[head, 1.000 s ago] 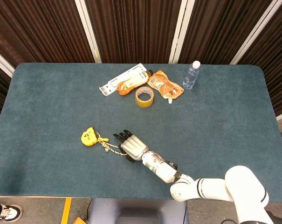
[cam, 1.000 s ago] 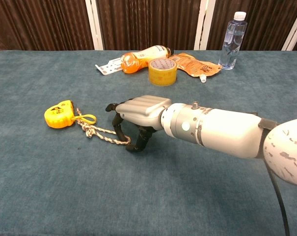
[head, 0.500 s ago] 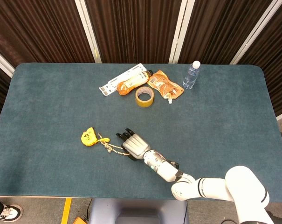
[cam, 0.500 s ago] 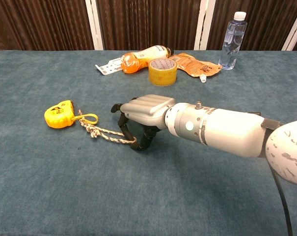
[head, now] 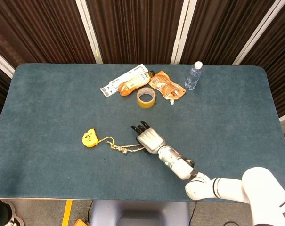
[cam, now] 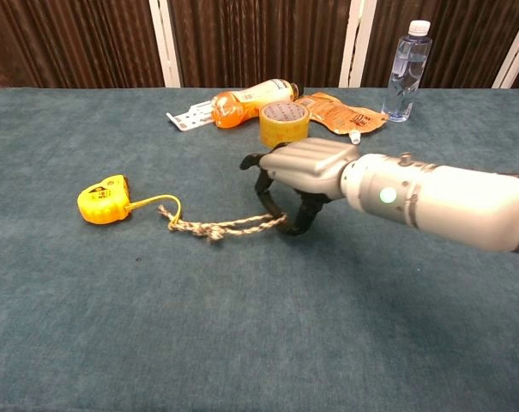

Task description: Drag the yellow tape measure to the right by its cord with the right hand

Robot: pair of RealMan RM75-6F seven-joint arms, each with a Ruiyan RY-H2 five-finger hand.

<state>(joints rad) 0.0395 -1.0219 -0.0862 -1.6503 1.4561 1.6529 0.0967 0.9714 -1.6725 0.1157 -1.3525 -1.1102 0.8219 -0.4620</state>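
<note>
The yellow tape measure [head: 89, 138] [cam: 104, 200] lies on the blue table at the left. Its yellow loop and braided cord [head: 126, 149] [cam: 225, 227] run out to the right, nearly straight. My right hand [head: 149, 138] [cam: 306, 172] is palm down over the cord's right end. Its dark fingers curl down and pinch that end between thumb and finger. The contact itself is partly hidden under the palm. My left hand shows in neither view.
A roll of tape [head: 145, 98] [cam: 284, 124], an orange bottle [head: 131, 85], an orange pouch [head: 166, 85] and a white card [head: 115, 84] lie at the back centre. A clear water bottle [head: 193, 75] [cam: 406, 70] stands at the back right.
My right hand has moved right and a little back with the cord's end, pulling the bunched cord out nearly straight. The tape measure has stayed where it was.
</note>
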